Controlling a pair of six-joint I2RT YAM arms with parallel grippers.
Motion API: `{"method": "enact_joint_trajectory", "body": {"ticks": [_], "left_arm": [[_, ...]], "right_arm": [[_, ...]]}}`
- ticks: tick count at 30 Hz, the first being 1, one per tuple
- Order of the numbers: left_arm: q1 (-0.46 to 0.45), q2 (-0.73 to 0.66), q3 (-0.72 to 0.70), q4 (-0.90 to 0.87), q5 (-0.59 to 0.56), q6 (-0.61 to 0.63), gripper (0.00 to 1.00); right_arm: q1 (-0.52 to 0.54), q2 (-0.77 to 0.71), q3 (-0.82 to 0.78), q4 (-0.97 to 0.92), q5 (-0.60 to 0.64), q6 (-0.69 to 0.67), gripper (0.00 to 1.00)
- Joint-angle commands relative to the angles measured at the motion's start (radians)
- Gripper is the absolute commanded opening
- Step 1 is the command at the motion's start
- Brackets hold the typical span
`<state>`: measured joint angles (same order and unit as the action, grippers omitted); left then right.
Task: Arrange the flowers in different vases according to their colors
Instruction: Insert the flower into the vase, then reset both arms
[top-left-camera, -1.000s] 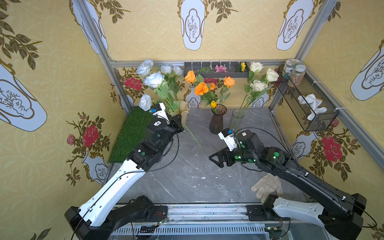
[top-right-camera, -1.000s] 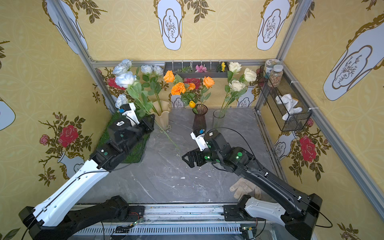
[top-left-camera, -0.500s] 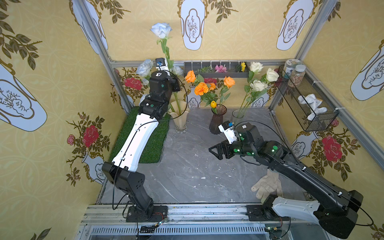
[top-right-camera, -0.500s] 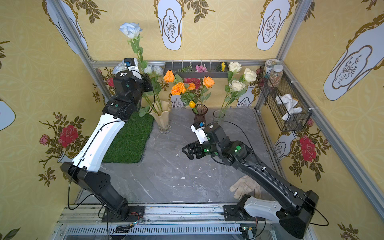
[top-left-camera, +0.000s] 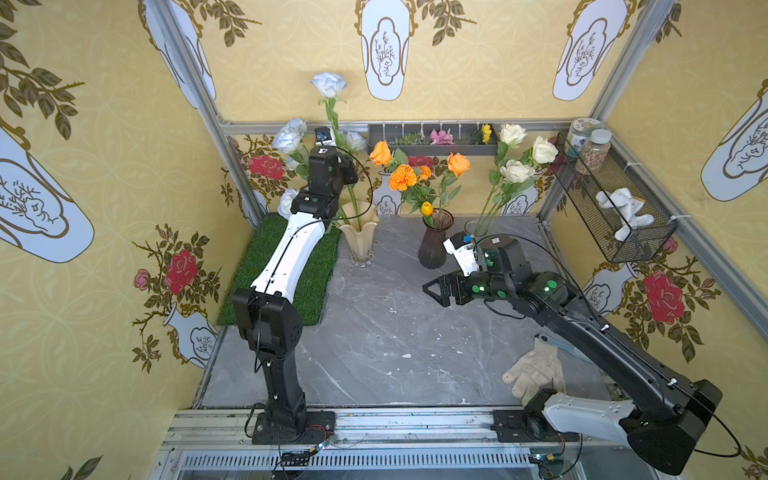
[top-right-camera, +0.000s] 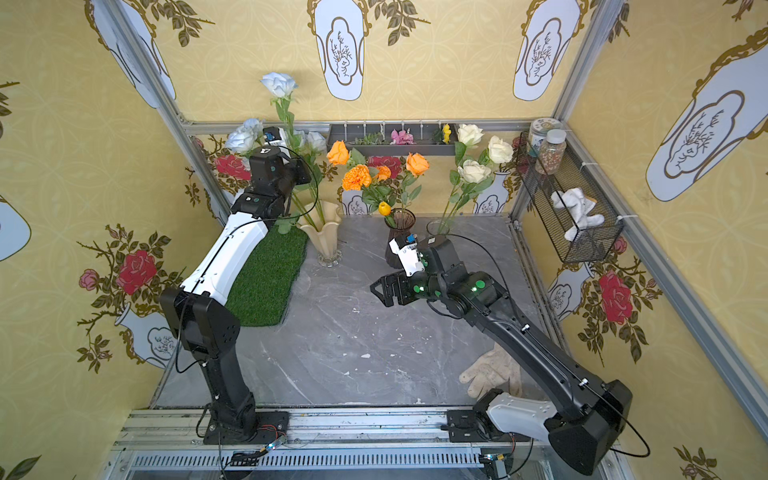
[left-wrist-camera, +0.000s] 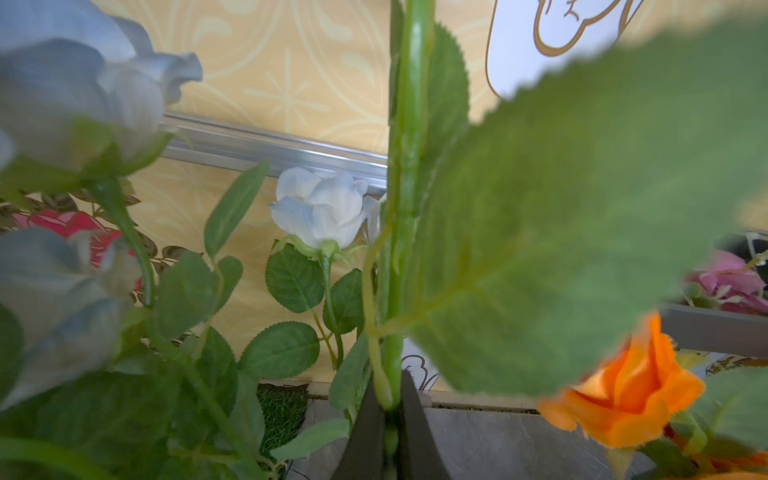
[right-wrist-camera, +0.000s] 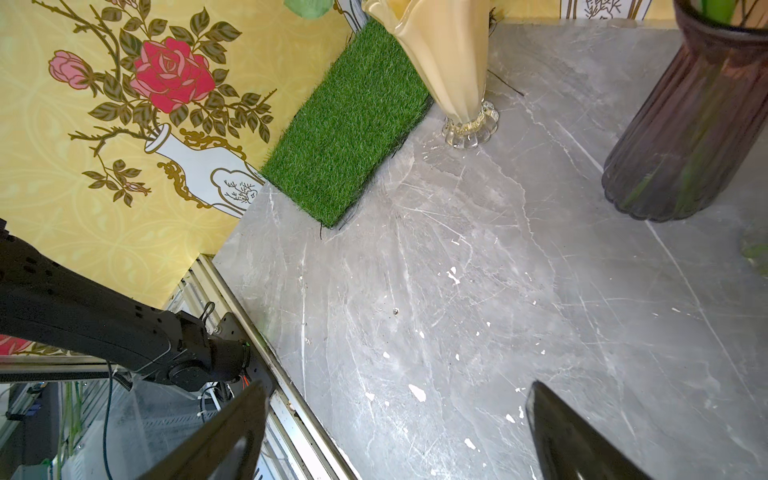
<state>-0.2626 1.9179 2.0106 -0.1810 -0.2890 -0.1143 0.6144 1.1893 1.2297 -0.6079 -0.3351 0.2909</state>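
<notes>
pale blue rose (top-left-camera: 329, 85): held upright by the left arm; its bloom stands high above all the other flowers, in front of the back wall, as both top views show.
stem (left-wrist-camera: 406, 166): green and nearly vertical in the left wrist view, with one big leaf very close to the camera.
left gripper (left-wrist-camera: 390, 415): jaws closed tight on the stem of the pale blue rose; the gripper is above the cream-amber vase.
cream-amber vase (top-left-camera: 359, 235): stands on the table (top-left-camera: 374, 332) just beside the grass mat (right-wrist-camera: 345, 137), at the back left. green stems go into its ruffled mouth. whether the lower end of the held stem is inside, i cannot tell.
other pale blue roses (top-left-camera: 287, 139): grouped over this vase, partly behind the left arm.
purple vase (top-left-camera: 432, 249): in the middle at the back; it holds the orange flowers (top-left-camera: 402, 177) and the yellow tulip (top-left-camera: 427, 208).
clear vase (top-left-camera: 477, 226): to the right of the purple vase, partly hidden by the right arm; it holds the cream-white roses (top-left-camera: 516, 171).
right gripper (right-wrist-camera: 397, 386): jaws wide apart with nothing between them; it hovers over the bare table in front of the purple vase, not touching it.
glove (top-left-camera: 536, 370): lies on the table near the base of the right arm.
</notes>
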Motion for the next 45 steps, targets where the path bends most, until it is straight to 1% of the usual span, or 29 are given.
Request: {"method": "enact_joint_trajectory", "body": {"ticks": [1,2,3,4,5,7,8,11,15,16,18,21,24,25,28,30,32,33,36,38,40,41,43,45], "left_arm": [[0.001,0.016,-0.022,0.062,0.034,-0.049,0.10],[0.000,0.016,-0.030,0.059,0.040,-0.058,0.18],[-0.001,0.005,-0.043,0.059,0.045,-0.069,0.30],[-0.003,-0.009,-0.061,0.060,0.047,-0.081,0.40],[-0.004,-0.021,-0.076,0.062,0.055,-0.088,0.46],[-0.006,-0.054,-0.106,0.063,0.073,-0.109,0.64],[-0.006,-0.070,-0.119,0.063,0.084,-0.121,0.70],[-0.018,-0.128,-0.152,0.050,0.098,-0.159,0.85],[-0.051,-0.235,-0.250,0.054,0.110,-0.228,0.95],[-0.071,-0.270,-0.281,0.055,0.102,-0.233,1.00],[-0.122,-0.342,-0.350,0.057,0.057,-0.228,1.00],[-0.212,-0.481,-0.485,0.056,-0.009,-0.259,1.00],[-0.302,-0.664,-0.664,0.042,-0.088,-0.309,1.00],[-0.345,-0.739,-0.743,0.042,-0.143,-0.321,1.00],[-0.453,-0.955,-0.954,0.039,-0.279,-0.356,1.00],[-0.496,-1.099,-1.059,-0.003,-0.342,-0.371,1.00],[-0.504,-1.209,-1.138,-0.103,-0.413,-0.413,1.00],[-0.504,-1.260,-1.172,-0.160,-0.447,-0.445,1.00],[-0.503,-1.392,-1.267,-0.257,-0.555,-0.458,1.00],[-0.503,-1.454,-1.327,-0.285,-0.647,-0.436,1.00],[-0.503,-1.503,-1.396,-0.250,-0.762,-0.377,1.00],[-0.503,-1.518,-1.427,-0.204,-0.801,-0.329,1.00],[-0.499,-1.527,-1.501,-0.049,-0.879,-0.203,1.00],[-0.476,-1.504,-1.558,0.120,-0.884,-0.058,1.00]], "right_arm": [[-0.011,0.005,-0.003,0.010,-0.022,-0.001,0.97],[-0.016,0.006,-0.006,0.010,-0.023,0.001,0.97],[-0.019,0.007,-0.006,0.007,-0.023,0.004,0.97],[-0.023,0.005,-0.007,0.007,-0.022,0.008,0.97],[-0.025,0.003,-0.006,0.007,-0.021,0.010,0.97],[-0.030,-0.006,-0.006,0.009,-0.021,0.016,0.97],[-0.031,-0.012,-0.005,0.008,-0.021,0.019,0.97],[-0.031,-0.031,-0.005,0.001,-0.016,0.028,0.97],[-0.032,-0.072,-0.016,0.001,-0.007,0.059,0.97],[-0.030,-0.084,-0.018,-0.001,-0.003,0.067,0.97],[-0.032,-0.112,-0.025,-0.009,0.029,0.082,0.97],[-0.031,-0.158,-0.046,-0.040,0.148,0.094,0.97],[-0.032,-0.215,-0.102,-0.081,0.405,0.142,0.97],[-0.033,-0.239,-0.135,-0.091,0.530,0.170,0.97],[-0.035,-0.304,-0.268,-0.079,0.817,0.252,0.97],[-0.037,-0.344,-0.358,-0.045,0.939,0.278,0.97],[-0.036,-0.381,-0.437,-0.008,1.026,0.292,0.97],[-0.036,-0.399,-0.477,0.012,1.059,0.285,0.97],[-0.035,-0.449,-0.582,0.085,1.158,0.232,0.97],[-0.033,-0.475,-0.649,0.147,1.232,0.196,0.97],[-0.032,-0.495,-0.706,0.206,1.297,0.176,0.97],[-0.032,-0.500,-0.726,0.233,1.326,0.164,0.97],[-0.033,-0.502,-0.772,0.312,1.367,0.124,0.97],[-0.033,-0.490,-0.815,0.393,1.407,0.089,0.97]]}}
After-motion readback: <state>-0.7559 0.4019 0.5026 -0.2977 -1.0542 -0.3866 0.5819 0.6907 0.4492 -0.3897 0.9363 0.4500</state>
